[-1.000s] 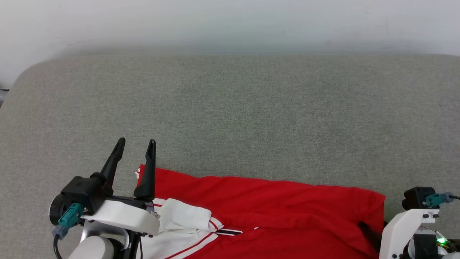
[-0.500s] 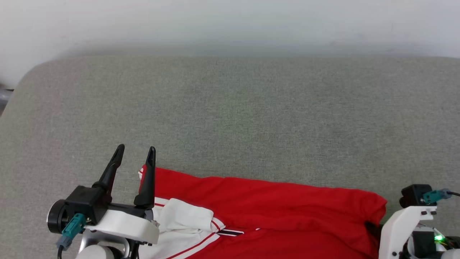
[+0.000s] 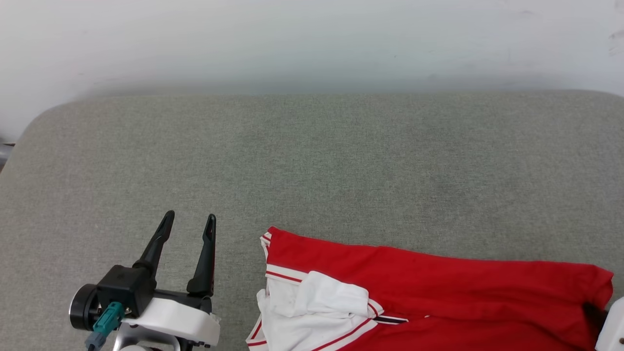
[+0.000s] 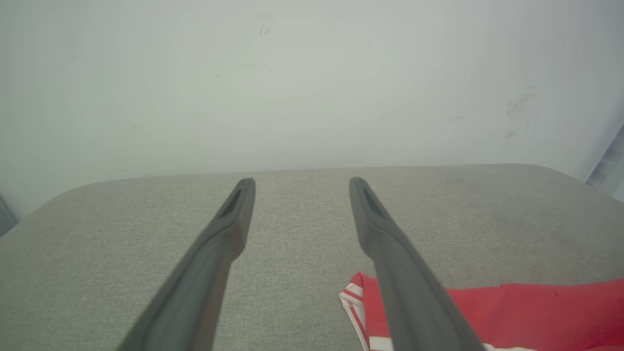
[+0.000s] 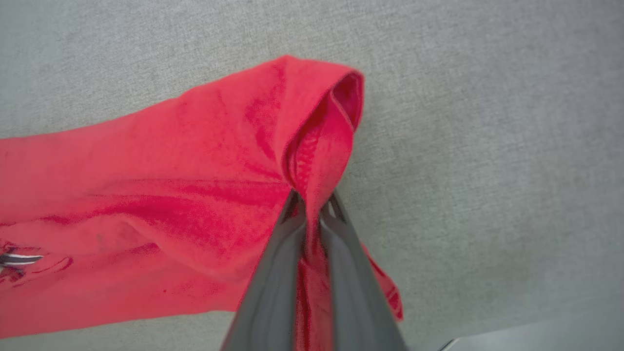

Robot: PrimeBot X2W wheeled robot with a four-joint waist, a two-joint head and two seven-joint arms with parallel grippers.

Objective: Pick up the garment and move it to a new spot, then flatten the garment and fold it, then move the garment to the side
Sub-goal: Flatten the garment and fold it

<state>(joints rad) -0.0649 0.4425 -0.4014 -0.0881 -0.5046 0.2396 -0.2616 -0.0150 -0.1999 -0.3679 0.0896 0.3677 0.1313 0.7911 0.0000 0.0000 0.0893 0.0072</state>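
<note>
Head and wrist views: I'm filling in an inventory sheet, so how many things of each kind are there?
garment, red and white: 1
grippers: 2, the left gripper and the right gripper
grey padded surface: 1
Total: 4

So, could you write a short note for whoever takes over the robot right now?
Left gripper: open, empty, over the grey surface, beside the garment, apart from it.
Right gripper: fingers shut on a red edge of the garment.
Garment: lying crumpled, one white sleeve folded over.
Done: grasp taken.
To do: move it to a new spot, flatten, fold, set aside.
</note>
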